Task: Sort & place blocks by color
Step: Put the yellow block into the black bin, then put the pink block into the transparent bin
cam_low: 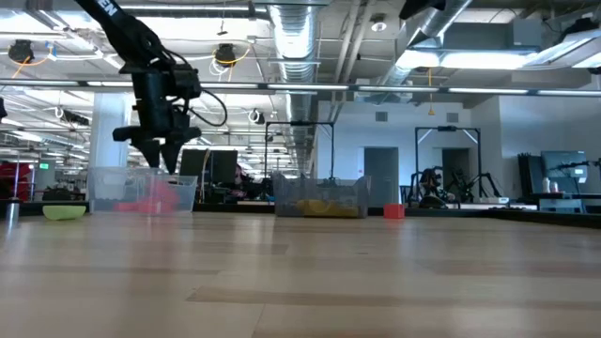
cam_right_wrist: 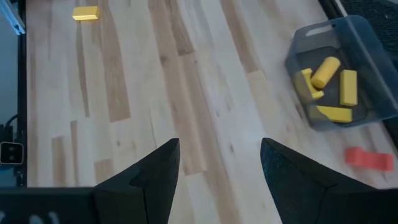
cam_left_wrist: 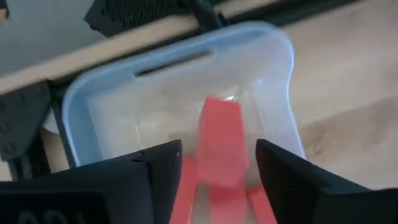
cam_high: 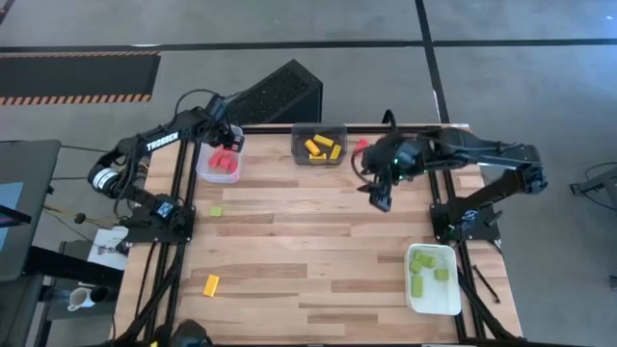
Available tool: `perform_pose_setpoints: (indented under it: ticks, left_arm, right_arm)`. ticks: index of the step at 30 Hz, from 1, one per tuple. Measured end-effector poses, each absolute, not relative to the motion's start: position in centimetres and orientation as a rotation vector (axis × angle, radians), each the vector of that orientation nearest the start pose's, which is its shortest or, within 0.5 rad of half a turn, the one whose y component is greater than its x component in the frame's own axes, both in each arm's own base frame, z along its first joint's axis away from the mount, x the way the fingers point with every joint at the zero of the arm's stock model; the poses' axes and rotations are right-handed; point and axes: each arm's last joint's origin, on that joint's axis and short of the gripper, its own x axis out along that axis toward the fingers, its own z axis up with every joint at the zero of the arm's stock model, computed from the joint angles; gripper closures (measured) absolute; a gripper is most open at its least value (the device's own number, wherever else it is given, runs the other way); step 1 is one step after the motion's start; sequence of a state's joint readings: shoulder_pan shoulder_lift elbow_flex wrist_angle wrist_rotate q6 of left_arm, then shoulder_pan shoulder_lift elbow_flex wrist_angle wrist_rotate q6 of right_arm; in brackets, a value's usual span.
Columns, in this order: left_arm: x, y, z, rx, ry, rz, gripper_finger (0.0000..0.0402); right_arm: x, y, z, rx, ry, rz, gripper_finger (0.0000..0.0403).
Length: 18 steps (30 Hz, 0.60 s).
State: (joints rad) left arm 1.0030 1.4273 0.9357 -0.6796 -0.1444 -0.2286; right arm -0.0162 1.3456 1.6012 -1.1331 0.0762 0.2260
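Left pincer point(cam_left_wrist: 217, 171) gapes wide above the clear tray point(cam_left_wrist: 99, 106), a red block point(cam_left_wrist: 221, 140) between its fingers, unclamped.

The right gripper point(cam_right_wrist: 219, 177) is seen with its dark fingers point(cam_right_wrist: 155, 174) spread wide above bare wooden table point(cam_right_wrist: 186, 93), nothing held between them. A dark grey tray point(cam_right_wrist: 367, 37) is loaded with yellow blocks point(cam_right_wrist: 329, 84). A red block point(cam_right_wrist: 369, 158) lies just beside it, and a lone yellow block point(cam_right_wrist: 85, 12) is spotted well apart.

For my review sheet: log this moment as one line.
left gripper: open over clear tray, red block between fingers | right gripper: open, empty, mid-table
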Motion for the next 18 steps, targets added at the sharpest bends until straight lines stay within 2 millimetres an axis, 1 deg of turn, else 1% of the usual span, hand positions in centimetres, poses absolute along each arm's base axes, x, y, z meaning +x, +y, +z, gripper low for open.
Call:
perform_pose_setpoints:
  ticks: [5, 10, 14, 18]
  left_arm:
    - [14.0, 23.1, 23.2, -0.686, 0.978, 1.143, 0.0177]
    - [14.8, 22.5, 24.7, -0.703, 0.995, 1.071, 0.0167]
    - [16.2, 20.5, 25.4, -0.721, 0.994, 0.957, 0.0168]
    - [18.1, 17.6, 26.0, -0.684, 0.988, 0.849, 0.0168]
  right_arm:
    - [23.8, -2.0, 40.8, 0.165, 0.876, -0.183, 0.0158]
    - [23.5, -3.0, 40.8, 0.161, 0.886, -0.191, 0.0158]
    - [23.5, -4.0, 39.9, 0.183, 0.916, -0.226, 0.0158]
    - [23.5, -5.9, 38.3, 0.23, 0.945, -0.299, 0.0158]
